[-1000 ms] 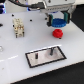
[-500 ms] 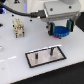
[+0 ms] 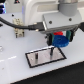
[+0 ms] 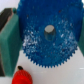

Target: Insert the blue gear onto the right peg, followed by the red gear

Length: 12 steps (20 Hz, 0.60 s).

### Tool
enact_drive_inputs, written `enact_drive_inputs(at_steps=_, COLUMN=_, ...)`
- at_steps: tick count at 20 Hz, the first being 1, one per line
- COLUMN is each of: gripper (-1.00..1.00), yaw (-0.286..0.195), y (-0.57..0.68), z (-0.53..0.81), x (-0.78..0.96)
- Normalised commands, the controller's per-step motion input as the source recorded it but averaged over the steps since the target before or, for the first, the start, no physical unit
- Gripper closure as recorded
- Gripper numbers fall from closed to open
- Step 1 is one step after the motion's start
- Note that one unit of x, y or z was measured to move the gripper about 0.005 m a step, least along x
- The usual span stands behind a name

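**Blue gear not yet lined up over the peg, red one waiting**

From the wrist view, the wide flat bright-blue toothed gear (image 4: pixel 47 34) filled most of the frame, clamped edge-on between the gripper's (image 4: pixel 42 37) teal finger pads (image 4: pixel 10 42). So the gripper was closed on it, holding by the rim to keep the centre hole free. Pale table showed right in that hole, not the right peg (image 4: pixel 49 31), so the gear wasn't seated, just hovering.

The small red toothed gear (image 4: pixel 22 77) sat just beside the blue one's edge, untouched, next in line.

In the exterior view, the arm hung behind the back right corner of the black-bordered grey rectangular plate (image 3: pixel 37 58) on the white table (image 3: pixel 15 70).
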Motion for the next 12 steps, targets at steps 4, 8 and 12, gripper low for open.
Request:
enact_drive_inputs(at_steps=4, gripper=1.0, yaw=0.0, y=-0.16, z=-0.05, x=0.36)
enact_drive_inputs(at_steps=8, gripper=1.0, yaw=0.0, y=-0.18, z=-0.09, x=0.24)
enact_drive_inputs(at_steps=12, gripper=1.0, yaw=0.0, y=-0.17, z=-0.12, x=0.2)
